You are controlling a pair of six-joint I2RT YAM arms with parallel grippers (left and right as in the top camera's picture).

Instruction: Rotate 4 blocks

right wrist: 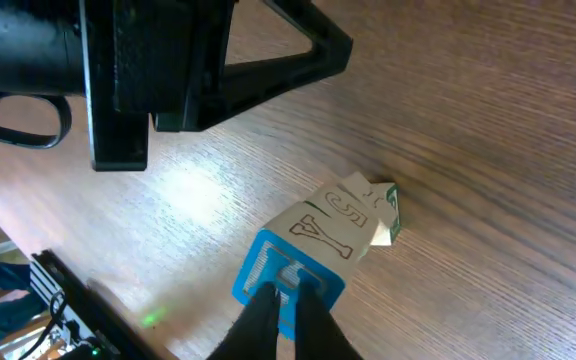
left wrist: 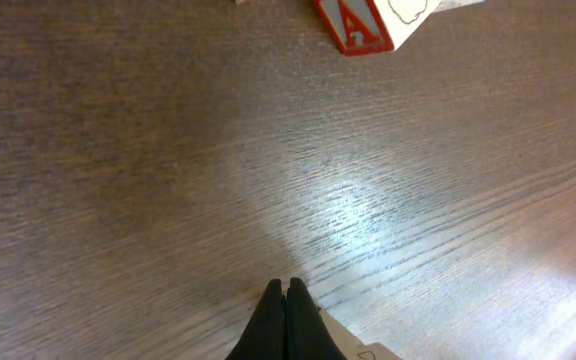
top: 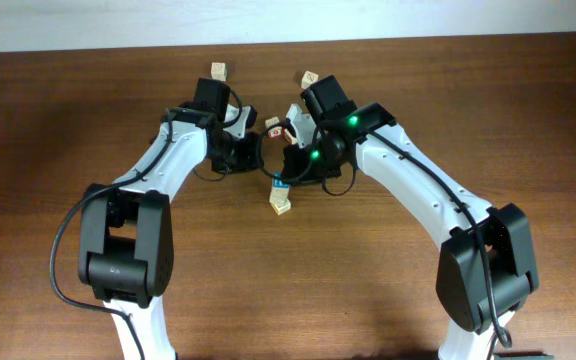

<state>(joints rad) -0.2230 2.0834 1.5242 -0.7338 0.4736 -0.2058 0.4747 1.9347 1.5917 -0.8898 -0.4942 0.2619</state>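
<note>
- Our right gripper [right wrist: 286, 303] touches the blue block [right wrist: 286, 268], which sits on top of a stack right at 12 o'clock from the tips.
- Its fingers are nearly together. We cannot tell if they pinch the block or only rest on it.
- A pale block [right wrist: 366, 208] sits below the blue one, at 2 o'clock.
- Our left gripper [left wrist: 286, 305] has its fingers pressed together and holds nothing. The red block [left wrist: 366, 22] is well apart, at 1 o'clock.
- We think the right gripper is nearer for the turn.
</note>
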